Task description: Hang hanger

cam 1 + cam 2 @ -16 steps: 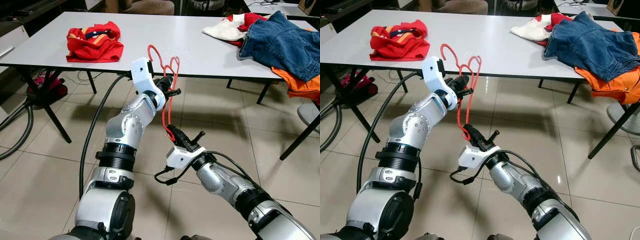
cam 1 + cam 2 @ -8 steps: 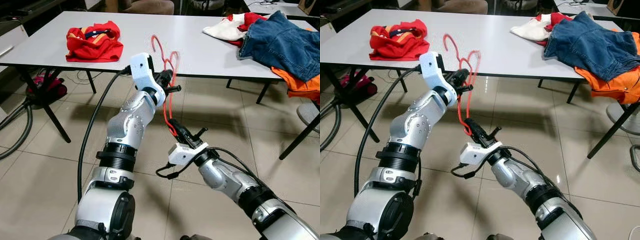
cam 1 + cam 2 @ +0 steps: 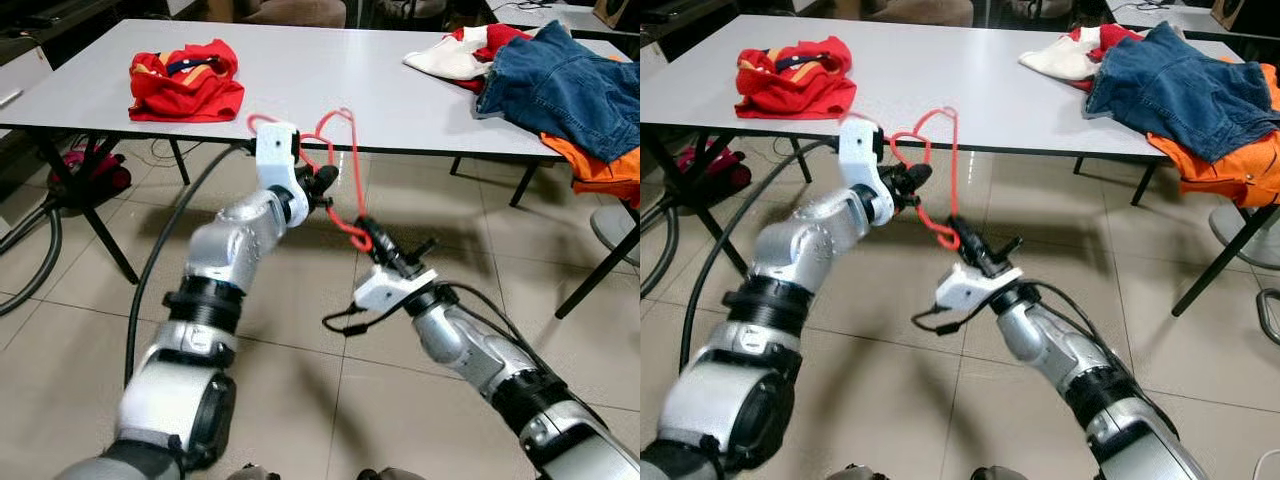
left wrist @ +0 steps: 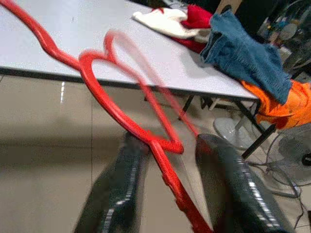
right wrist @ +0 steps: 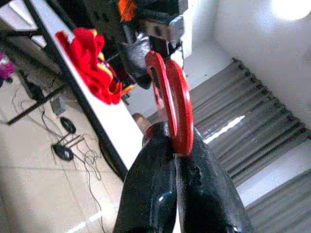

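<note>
I see red hanger (image 3: 345, 170) held mid-air before table (image 3: 300, 80) edge, 12 o'clock; right gripper (image 3: 372, 236) clamped tight on lower end; left gripper (image 3: 322, 182) fingers parted, straddling wire.

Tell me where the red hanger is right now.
The red hanger is held in the air between both arms, in front of the white table's near edge: the right end effector grips its lower end, the left end effector is open around its middle.

1. red hanger (image 3: 350, 170).
2. grey-white table (image 3: 330, 70).
3. red garment (image 3: 185, 80) with yellow and dark trim, far left.
4. blue denim (image 3: 565, 85) and orange cloth (image 3: 600, 165), far right.
5. beige floor tiles (image 3: 60, 350).
</note>
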